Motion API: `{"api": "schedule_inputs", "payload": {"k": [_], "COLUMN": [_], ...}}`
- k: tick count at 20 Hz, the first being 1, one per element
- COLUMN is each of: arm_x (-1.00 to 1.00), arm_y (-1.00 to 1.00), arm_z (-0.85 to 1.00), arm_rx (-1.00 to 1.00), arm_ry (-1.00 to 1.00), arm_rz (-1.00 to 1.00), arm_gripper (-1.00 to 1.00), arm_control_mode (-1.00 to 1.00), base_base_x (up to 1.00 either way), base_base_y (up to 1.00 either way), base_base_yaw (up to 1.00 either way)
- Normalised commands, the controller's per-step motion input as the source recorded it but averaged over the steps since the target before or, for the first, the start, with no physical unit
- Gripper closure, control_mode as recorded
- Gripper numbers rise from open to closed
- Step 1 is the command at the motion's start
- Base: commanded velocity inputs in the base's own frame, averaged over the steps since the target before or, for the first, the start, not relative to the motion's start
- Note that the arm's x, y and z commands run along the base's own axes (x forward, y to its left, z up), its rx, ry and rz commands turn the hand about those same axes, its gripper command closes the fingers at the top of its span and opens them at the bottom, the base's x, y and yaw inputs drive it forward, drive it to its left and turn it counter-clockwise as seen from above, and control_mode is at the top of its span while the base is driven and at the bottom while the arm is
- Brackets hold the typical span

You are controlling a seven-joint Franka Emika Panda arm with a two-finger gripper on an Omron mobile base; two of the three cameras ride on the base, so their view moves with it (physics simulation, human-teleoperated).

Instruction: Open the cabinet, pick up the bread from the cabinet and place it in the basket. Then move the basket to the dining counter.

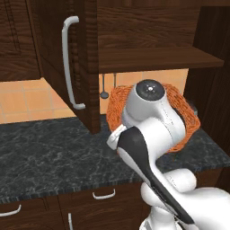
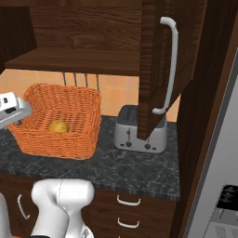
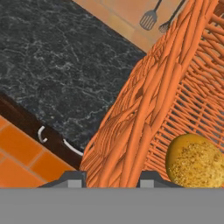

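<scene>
The cabinet (image 2: pixel 158 69) stood open over the black granite worktop (image 1: pixel 49 152), its doors swung out and the wooden shelf (image 2: pixel 79 60) bare. Down on that worktop sat the basket (image 2: pixel 60 123), just beside the toaster (image 2: pixel 139 132). And the gripper (image 3: pixel 111 177) was right at the basket's left wall – one fingertip (image 3: pixel 72 178) outside the weave, the other inside, the wicker rim running between them! The jaws stood narrowly apart and straddled that wall, clamped on the basket. The bread (image 3: pixel 197 159) lay on the basket floor, just inside the wall, close beside the inner fingertip.
</scene>
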Motion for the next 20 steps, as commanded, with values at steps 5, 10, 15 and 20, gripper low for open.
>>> {"api": "schedule_inputs", "payload": {"k": [5,10,15,20], "arm_x": [-0.08,-0.28,-0.23,-0.07], "arm_y": [-0.04,-0.06,-0.03,0.00], "arm_z": [0.81,0.44,0.03,0.00], "arm_rx": [0.00,0.01,0.08,0.01], "arm_ry": [0.03,0.00,0.08,0.02], "arm_rz": [0.00,0.00,-0.01,0.00], "arm_gripper": [1.00,1.00,1.00,1.00], "arm_control_mode": [-1.00,-1.00,-1.00,1.00], "base_base_x": [0.00,0.00,0.00,-0.61], "base_base_y": [0.00,0.00,0.00,-0.01], "base_base_yaw": [0.00,0.00,0.00,0.01]}}
